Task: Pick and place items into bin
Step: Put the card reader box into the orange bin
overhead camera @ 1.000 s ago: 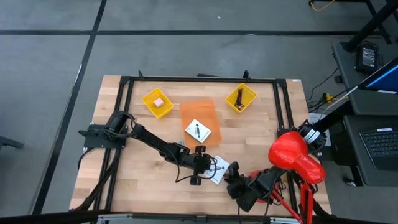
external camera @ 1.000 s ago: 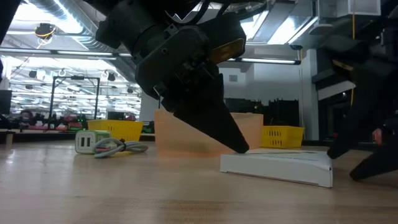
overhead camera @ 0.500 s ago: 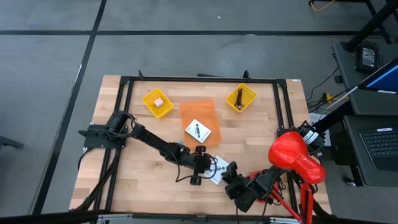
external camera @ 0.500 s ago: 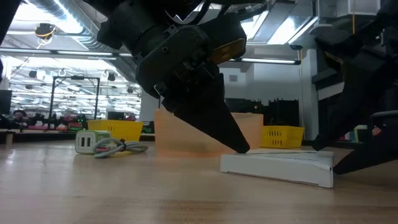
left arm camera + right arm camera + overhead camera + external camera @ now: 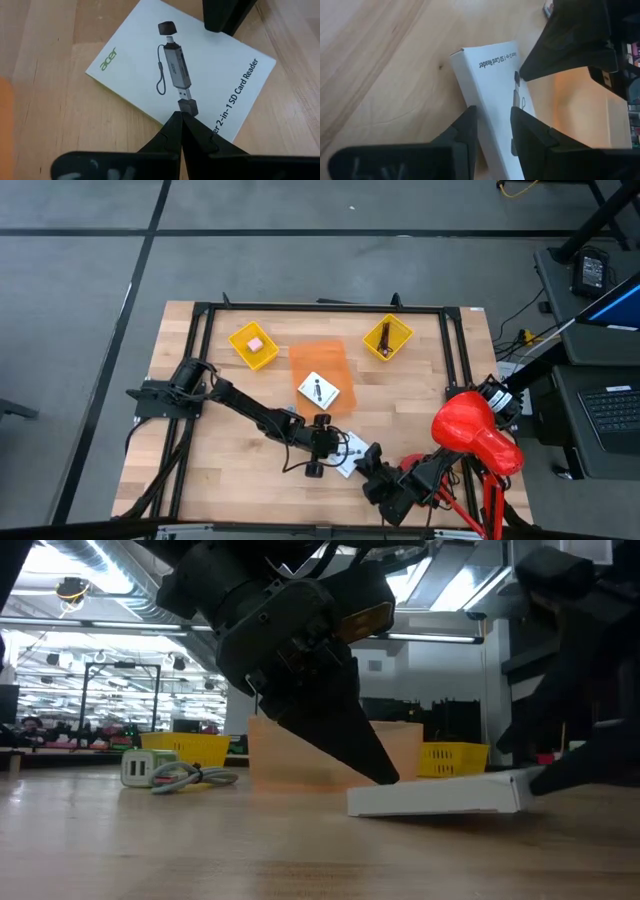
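A flat white box (image 5: pixel 352 450) printed with a card reader lies near the table's near edge, between both grippers. My left gripper (image 5: pixel 336 445) is shut, with its tips on the box's top face. My right gripper (image 5: pixel 372 459) meets the box's opposite end from the near right. A second white card (image 5: pixel 318 391) lies in the orange bin (image 5: pixel 320 356). A pink block (image 5: pixel 256 343) sits in the left yellow bin (image 5: pixel 241 337). A dark item rests in the right yellow bin (image 5: pixel 394 332). My left gripper presses its shut fingertips (image 5: pixel 181 118) down on the box's printed top face (image 5: pixel 172 75), slanting down from the table's left. That end of the box stays on the table (image 5: pixel 365 808). My right gripper has the box's right end (image 5: pixel 470 85) between its two fingers (image 5: pixel 466 127), one on the top face and one at the underside, slanting down from the near right. That end (image 5: pixel 515 792) is raised off the wood.
In the low view a white-and-green plug with grey cords (image 5: pixel 160 772) lies on the table's left part. A black frame (image 5: pixel 205 310) runs around the work area. A red cover (image 5: pixel 475 432) sits over the right arm's base. Bare wood (image 5: pixel 230 470) lies left of the box.
My right gripper has moved toward the table's left, up to the box, and its fingers are now around the box's right end. That end has lifted off the table, while the end under my left fingertips has stayed down.
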